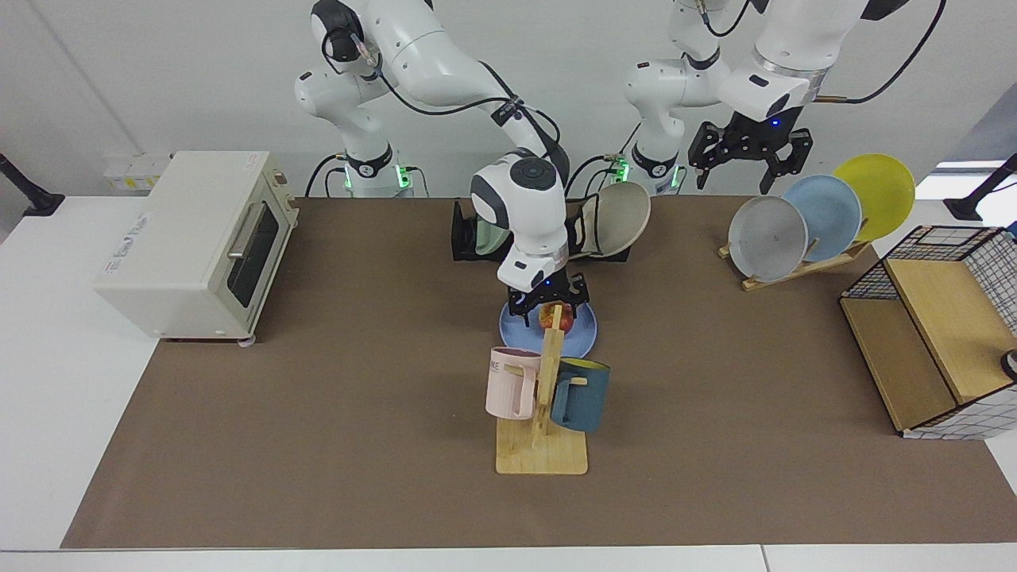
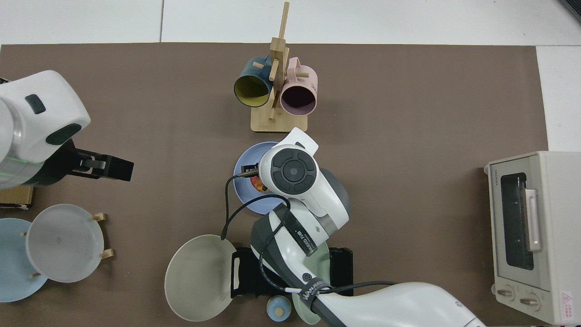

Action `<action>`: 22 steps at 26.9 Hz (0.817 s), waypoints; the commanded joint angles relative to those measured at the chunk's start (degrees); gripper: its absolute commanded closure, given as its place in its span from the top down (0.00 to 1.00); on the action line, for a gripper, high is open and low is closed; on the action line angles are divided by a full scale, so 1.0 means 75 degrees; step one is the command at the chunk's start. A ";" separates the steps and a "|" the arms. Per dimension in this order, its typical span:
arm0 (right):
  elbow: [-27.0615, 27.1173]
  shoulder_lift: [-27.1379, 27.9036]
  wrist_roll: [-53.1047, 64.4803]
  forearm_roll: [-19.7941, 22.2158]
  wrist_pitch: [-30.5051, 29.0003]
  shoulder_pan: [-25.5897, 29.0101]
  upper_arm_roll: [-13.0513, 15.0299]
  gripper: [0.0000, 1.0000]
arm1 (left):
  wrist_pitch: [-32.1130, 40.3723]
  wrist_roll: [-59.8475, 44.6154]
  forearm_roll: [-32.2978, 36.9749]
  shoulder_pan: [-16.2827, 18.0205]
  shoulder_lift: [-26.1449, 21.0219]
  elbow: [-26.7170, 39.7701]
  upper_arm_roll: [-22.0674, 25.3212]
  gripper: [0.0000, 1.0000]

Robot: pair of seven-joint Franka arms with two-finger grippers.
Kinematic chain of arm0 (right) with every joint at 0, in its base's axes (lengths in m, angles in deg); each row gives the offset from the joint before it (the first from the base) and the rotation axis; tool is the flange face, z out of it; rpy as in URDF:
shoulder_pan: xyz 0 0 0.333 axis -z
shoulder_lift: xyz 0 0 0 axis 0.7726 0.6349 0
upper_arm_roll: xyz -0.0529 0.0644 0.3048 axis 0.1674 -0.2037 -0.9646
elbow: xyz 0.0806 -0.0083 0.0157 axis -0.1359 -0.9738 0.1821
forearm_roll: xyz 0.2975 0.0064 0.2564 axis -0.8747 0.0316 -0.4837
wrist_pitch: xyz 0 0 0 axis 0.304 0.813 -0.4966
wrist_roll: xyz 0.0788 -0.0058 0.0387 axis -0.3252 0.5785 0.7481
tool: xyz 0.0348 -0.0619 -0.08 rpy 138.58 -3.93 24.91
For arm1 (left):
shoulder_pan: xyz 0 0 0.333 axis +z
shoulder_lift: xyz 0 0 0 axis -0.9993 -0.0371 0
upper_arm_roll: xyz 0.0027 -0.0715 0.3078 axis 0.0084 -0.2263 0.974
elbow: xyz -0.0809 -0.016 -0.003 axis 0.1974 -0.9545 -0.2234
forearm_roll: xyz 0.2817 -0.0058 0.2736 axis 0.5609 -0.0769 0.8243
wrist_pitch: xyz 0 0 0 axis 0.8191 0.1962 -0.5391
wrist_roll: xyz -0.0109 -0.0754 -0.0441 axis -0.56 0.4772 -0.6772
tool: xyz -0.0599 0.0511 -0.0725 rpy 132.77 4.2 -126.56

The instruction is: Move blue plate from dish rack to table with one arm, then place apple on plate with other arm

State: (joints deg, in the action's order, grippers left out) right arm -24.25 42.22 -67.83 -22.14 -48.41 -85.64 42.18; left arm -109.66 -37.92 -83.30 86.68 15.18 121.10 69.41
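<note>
Facing view: brown-matted counter, white wall behind. My right claw, released, hangs just above the apple on the blue plate; my left claw, spread open, waits above the wooden stand.

Cream toaster oven at one mat edge; wooden mug tree holding pink mug and teal mug; grey plate on slanted wooden stand.

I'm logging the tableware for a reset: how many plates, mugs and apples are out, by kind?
Plates: 6 (blue plate, beige plate, green plate, grey plate, sky-blue plate, yellow plate)
Mugs: 2 (pink mug, dark blue mug)
Apples: 1 (apple, on the blue plate)
Total: 9
</note>
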 commanded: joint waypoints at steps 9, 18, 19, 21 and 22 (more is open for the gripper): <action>0.0034 -0.2183 0.0505 0.0108 0.2496 0.1872 -0.0071 1.00 | 0.0147 -0.0065 0.0149 0.0031 0.0049 -0.0062 -0.0044 1.00; 0.0034 -0.3285 0.2286 0.0050 0.4384 0.3407 -0.0070 1.00 | 0.0159 -0.0065 0.0149 0.0031 0.0049 -0.0062 -0.0044 1.00; 0.0034 -0.3356 0.2462 0.0050 0.4548 0.3524 -0.0059 1.00 | 0.0147 -0.0065 0.0149 0.0031 0.0049 -0.0062 -0.0044 1.00; 0.0034 -0.3461 0.2802 0.0085 0.5004 0.3805 -0.0059 1.00 | 0.0147 -0.0065 0.0160 0.0031 0.0049 -0.0062 -0.0044 1.00; 0.0045 -0.3485 0.2896 0.0120 0.5250 0.3911 -0.0082 1.00 | 0.0147 -0.0065 0.0149 0.0031 0.0049 -0.0062 -0.0044 1.00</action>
State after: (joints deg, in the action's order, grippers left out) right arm -22.59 18.11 -50.93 -21.99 -14.37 -60.42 42.76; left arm -109.64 -37.92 -83.30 86.68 15.19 121.10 69.41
